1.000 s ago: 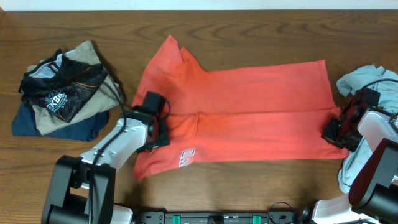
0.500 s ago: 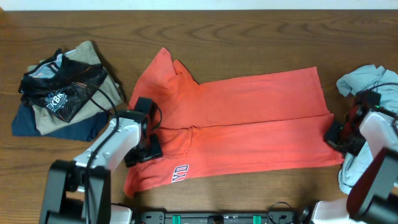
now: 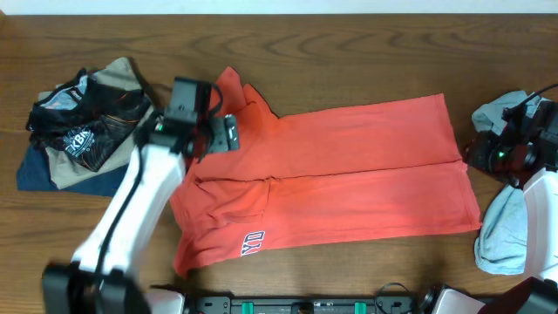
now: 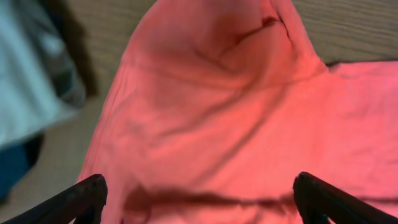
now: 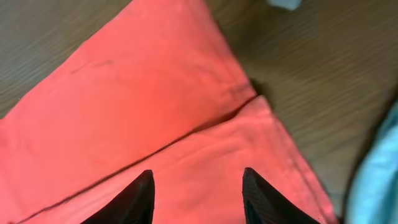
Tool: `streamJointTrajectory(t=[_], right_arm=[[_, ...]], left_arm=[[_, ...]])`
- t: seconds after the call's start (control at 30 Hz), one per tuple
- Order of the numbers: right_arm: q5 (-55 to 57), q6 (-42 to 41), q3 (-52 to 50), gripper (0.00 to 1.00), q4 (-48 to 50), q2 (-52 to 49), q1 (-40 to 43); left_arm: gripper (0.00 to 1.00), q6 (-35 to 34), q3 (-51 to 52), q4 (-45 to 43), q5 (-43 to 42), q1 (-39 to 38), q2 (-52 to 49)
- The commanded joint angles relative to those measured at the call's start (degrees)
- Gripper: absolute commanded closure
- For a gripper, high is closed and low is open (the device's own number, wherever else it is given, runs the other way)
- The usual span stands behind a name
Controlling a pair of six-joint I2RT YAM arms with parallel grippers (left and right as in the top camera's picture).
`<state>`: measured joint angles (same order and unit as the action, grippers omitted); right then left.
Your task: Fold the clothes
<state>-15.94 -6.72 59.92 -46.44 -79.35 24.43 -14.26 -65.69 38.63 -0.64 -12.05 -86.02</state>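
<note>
1. The coral-red T-shirt lies partly folded across the middle of the worktop.
2. The left claw hovers wide open and empty above the sleeve end; the right claw hovers open and empty above the hem.
3. Risk: pinching only the top layer would likely drag the fold open.

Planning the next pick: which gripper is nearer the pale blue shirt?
Right. The right gripper is beside the pale blue shirt, over the red T-shirt edge there; the left gripper is at the T-shirt's opposite end.
</note>
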Motion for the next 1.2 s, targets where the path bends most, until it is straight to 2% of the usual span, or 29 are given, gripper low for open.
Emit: streamJointTrajectory(t=[0.0, 0.13, 0.33, 0.57, 0.83, 0.87, 1.0, 1.13, 1.17], right_arm=[[-3.85, 2.03, 0.02, 0.56, -0.83, -0.04, -0.24], [-3.85, 3.21, 0.02, 0.55, -1.86, -0.04, -0.24], [-3.82, 3.85, 0.0, 0.55, -3.32, -0.04, -0.55], [-3.82, 3.82, -0.02, 0.55, -4.2, -0.04, -0.87], [-3.8, 3.82, -0.02, 0.55, -3.74, -0.04, -0.87], [-3.8, 3.82, -0.02, 0.55, -3.61, -0.04, -0.87], [-3.8, 3.82, -0.02, 0.55, -2.84, -0.04, -0.87], [-3.78, 3.82, -0.02, 0.54, -1.84, -0.04, -0.87], [-3.8, 3.82, -0.02, 0.53, -1.51, -0.04, -0.87]], left_arm=[[0.01, 7.87, -5.84, -0.68, 1.03, 1.01, -8.83], [0.01, 10.62, -13.03, -2.12, 1.05, 3.06, -18.93], [0.01, 10.67, -19.3, -9.03, 1.05, 6.08, -29.24], [0.02, 11.89, -19.39, -19.15, 1.07, 6.36, -34.07], [0.02, 11.87, -19.37, -18.36, -1.11, 5.51, -38.45], [0.03, 11.89, -19.3, -17.9, -2.03, 5.27, -38.73], [0.18, 11.87, -19.3, -15.91, -3.91, 4.17, -38.84], [0.24, 11.87, -19.3, -13.73, -3.91, 2.95, -38.84], [0.28, 11.89, -19.3, -13.11, -3.91, 2.64, -38.84]])
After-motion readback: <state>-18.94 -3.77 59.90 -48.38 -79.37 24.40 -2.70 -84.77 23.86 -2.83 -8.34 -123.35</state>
